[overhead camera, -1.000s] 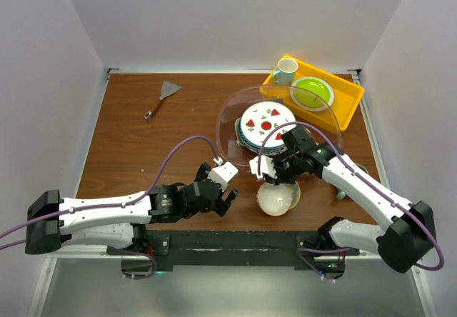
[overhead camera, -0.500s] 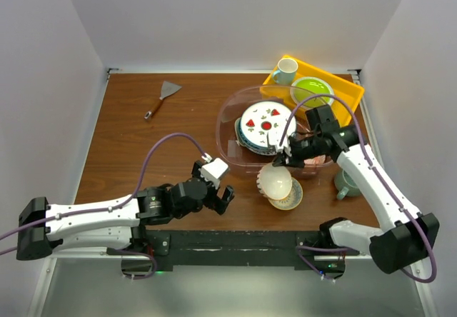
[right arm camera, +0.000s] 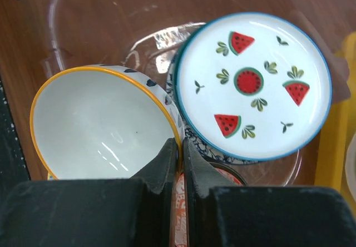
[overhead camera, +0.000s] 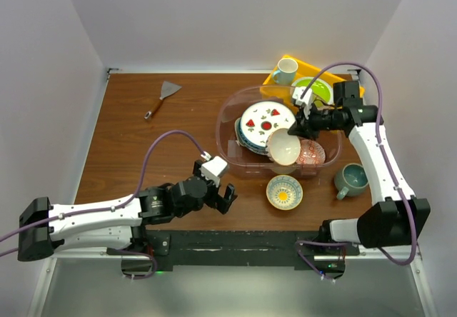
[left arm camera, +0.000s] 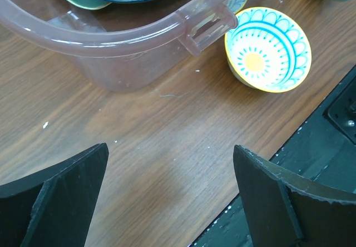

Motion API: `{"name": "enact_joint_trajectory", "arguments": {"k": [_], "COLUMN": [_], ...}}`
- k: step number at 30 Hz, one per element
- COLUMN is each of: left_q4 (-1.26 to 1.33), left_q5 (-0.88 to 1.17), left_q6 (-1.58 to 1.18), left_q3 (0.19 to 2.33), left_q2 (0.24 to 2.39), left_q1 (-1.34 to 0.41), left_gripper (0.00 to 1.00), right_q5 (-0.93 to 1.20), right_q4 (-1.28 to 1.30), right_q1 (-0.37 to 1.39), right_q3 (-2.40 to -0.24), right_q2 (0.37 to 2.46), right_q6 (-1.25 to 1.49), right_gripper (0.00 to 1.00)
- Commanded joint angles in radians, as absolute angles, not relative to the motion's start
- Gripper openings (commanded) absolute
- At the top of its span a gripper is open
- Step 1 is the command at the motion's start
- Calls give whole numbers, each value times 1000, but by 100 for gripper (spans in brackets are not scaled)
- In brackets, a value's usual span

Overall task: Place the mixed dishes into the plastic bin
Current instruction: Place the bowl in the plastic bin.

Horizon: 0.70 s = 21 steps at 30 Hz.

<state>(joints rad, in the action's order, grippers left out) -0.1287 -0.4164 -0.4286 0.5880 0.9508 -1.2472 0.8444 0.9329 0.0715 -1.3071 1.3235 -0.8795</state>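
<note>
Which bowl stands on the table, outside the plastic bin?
The blue-and-yellow patterned bowl; the red-patterned bowl is in the bin, the white-inside bowl in the right gripper.

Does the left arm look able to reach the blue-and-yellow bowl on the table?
Probably yes: the left gripper is open, and only bare table lies between it and the bowl.

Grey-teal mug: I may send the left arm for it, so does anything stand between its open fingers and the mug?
Yes. The blue-patterned bowl stands on the table right between the left gripper and the grey-teal mug. The plastic bin has its near wall just beside that line.
</note>
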Motion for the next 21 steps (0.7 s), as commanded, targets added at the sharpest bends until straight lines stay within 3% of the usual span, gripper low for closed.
{"name": "enact_joint_trajectory", "arguments": {"k": [1, 12, 21], "left_q4": [-46, -15, 21], "left_q5": [-377, -336, -308], "left_q6": [-456, -479, -483], "left_q3": [560, 537, 534], "left_q2": [960, 992, 1025], "left_q1": [-1235, -1223, -1218], "left_gripper": [100, 100, 100], "right_q5": [801, 470, 350], "right_q4": [844, 854, 871], "right_q1": [20, -25, -23], "right_q3": [-1358, -1374, -1359], "right_q2": [1353, 1433, 1489], "right_q6": [-769, -891, -989], "right_gripper": [0, 0, 0]}}
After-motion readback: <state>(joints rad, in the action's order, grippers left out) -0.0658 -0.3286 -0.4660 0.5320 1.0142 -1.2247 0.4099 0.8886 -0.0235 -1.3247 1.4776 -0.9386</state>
